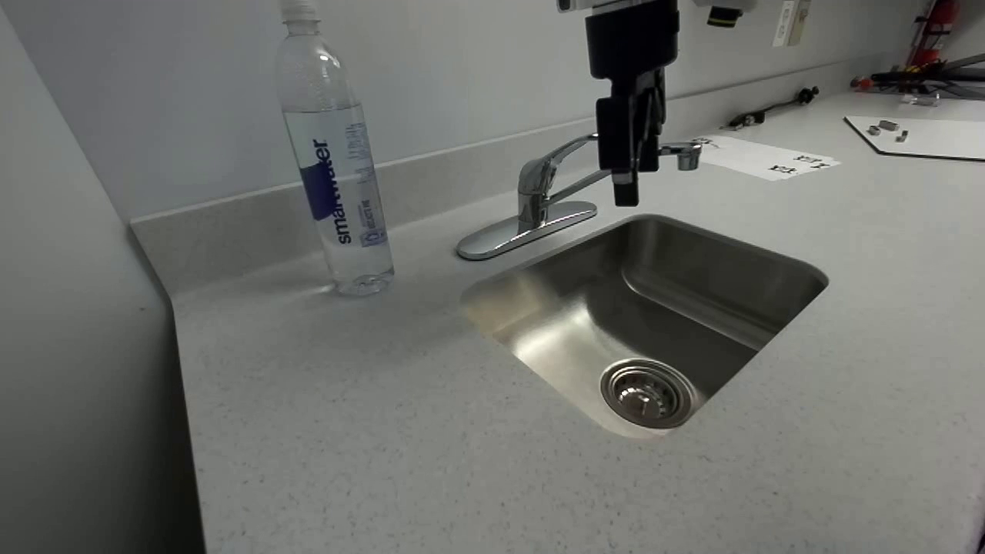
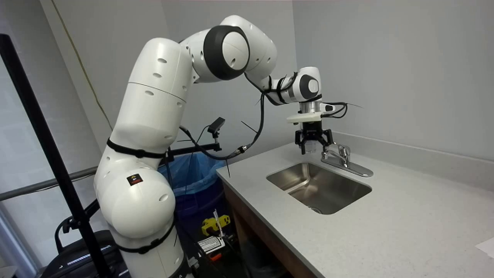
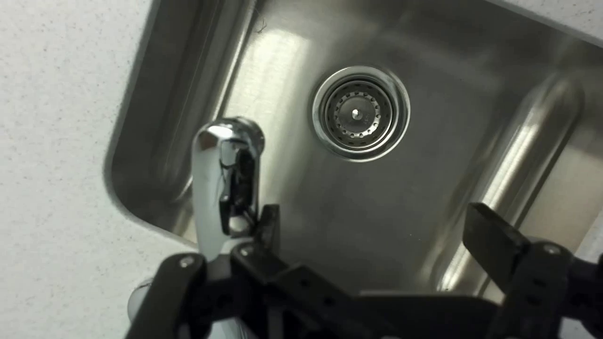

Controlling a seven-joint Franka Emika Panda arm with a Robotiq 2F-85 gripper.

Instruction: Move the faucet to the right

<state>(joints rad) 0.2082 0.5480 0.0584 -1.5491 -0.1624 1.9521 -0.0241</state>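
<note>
Wide counter (image 1: 323,415), sink edge (image 1: 565,251) beside faucet (image 1: 531,188)

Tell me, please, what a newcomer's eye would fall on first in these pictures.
Probably the white Panda arm, arching across an exterior view toward the stainless-steel sink. Next, perhaps, the smartwater bottle, standing left of the chrome faucet in an exterior view. The wrist view shows the open Robotiq gripper, the spout lying left of its opening.

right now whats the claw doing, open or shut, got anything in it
Claw: open, holding nothing; in the wrist view the spout shows beside it, outside the gap, and whether they touch cannot be told.
</note>
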